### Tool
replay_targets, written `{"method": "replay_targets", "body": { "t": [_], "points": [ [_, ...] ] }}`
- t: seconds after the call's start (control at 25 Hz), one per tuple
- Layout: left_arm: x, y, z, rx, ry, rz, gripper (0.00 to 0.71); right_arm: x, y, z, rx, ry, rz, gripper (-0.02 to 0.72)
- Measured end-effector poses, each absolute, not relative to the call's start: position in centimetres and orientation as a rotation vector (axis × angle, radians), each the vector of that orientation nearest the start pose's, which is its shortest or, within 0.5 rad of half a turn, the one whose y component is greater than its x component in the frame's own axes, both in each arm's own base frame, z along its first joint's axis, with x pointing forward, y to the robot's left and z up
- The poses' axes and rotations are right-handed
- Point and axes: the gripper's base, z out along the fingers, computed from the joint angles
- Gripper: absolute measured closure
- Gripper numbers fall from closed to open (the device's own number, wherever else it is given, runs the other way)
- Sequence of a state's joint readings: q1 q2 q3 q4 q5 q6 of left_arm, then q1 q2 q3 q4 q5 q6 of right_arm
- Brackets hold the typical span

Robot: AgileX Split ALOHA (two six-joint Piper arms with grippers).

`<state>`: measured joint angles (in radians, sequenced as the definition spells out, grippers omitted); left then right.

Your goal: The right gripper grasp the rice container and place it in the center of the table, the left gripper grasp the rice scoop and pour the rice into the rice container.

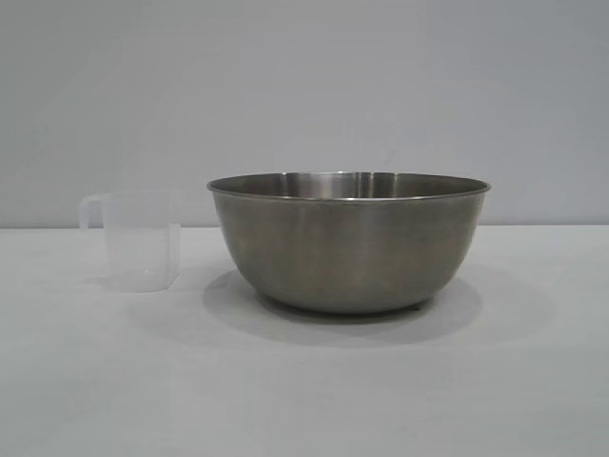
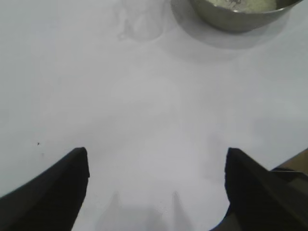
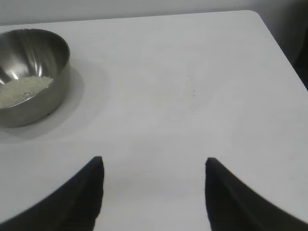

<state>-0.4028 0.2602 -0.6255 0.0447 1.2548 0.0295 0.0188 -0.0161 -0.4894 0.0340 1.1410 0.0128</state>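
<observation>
Bowl [image 1: 348, 243]: brushed stainless steel, satin sheen, thin rolled rim. Scoop [image 1: 140, 240]: translucent whitish plastic, smooth, slightly frosted. Table [image 1: 304, 381]: plain white, smooth, matt. Rice [image 3: 21, 90]: pale, grainy heap inside bowl. Gripper fingers [image 2: 53, 192]: black, matt.

Even, soft, bright light falls from overhead, washing the white surface [image 1: 304, 400] nearly featureless. The rice container [image 1: 348, 240] casts a broad, faint grey shadow around its base and shows dull streaky reflections on its steel wall. The rice scoop [image 1: 138, 238] almost dissolves into the pale background. Both wrist views are soft, their dark tool tips blurred.
</observation>
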Motion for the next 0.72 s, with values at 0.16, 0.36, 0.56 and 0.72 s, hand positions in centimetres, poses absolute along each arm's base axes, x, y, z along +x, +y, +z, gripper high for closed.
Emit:
{"method": "replay_targets", "body": {
  "t": [0.16, 0.36, 0.56, 0.72],
  "points": [
    [-0.2, 0.5, 29.3, 0.483, 2.232, -0.138, 0.197, -1.0, 0.3, 26.8, -0.010, 2.119, 0.060, 0.316],
    [-1.7, 1.1, 27.8, 0.461, 2.143, -0.154, 0.197, -1.0, 0.3, 26.8, -0.010, 2.119, 0.060, 0.316],
    [-1.2, 0.9, 27.2, 0.450, 2.077, -0.166, 0.197, -1.0, 0.3, 26.8, -0.010, 2.119, 0.060, 0.316],
    [-0.8, 0.7, 26.8, 0.450, 2.068, -0.171, 0.197, -1.0, 0.3, 26.8, -0.011, 2.119, 0.061, 0.316]
  ]
}}
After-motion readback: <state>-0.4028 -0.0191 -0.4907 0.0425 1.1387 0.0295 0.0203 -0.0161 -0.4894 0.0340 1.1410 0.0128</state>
